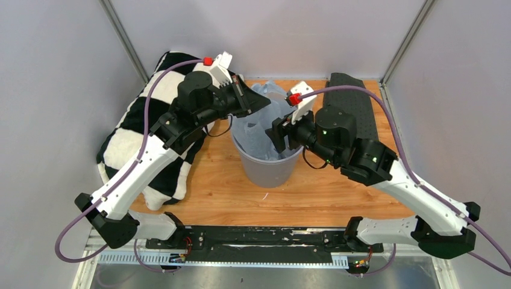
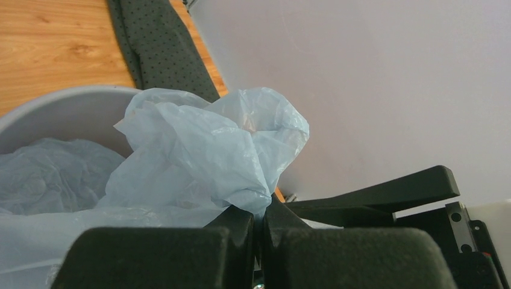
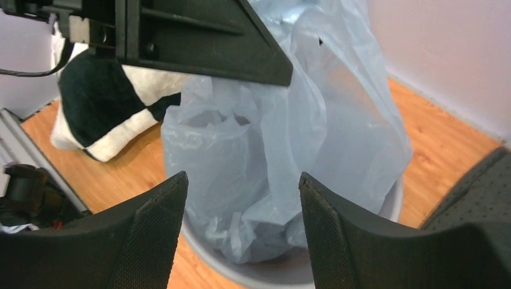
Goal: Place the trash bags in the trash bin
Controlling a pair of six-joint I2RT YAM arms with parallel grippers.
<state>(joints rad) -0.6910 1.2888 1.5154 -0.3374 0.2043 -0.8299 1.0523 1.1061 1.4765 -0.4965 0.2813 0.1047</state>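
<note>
Two pincers shown: left pincer (image 2: 259,212) clenched on a bunched fold of the trash bag (image 2: 199,150); right pincer (image 3: 241,198) released, spread wide just short of it. Below them the bag hangs into the trash bin (image 2: 60,105); beyond, dotted cloth (image 2: 163,48) on the counter (image 2: 54,42).

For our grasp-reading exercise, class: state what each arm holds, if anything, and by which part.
The left jaws are shut on a bunched upper fold of the thin, translucent pale blue plastic bag. The right jaws stand open, holding nothing.
</note>
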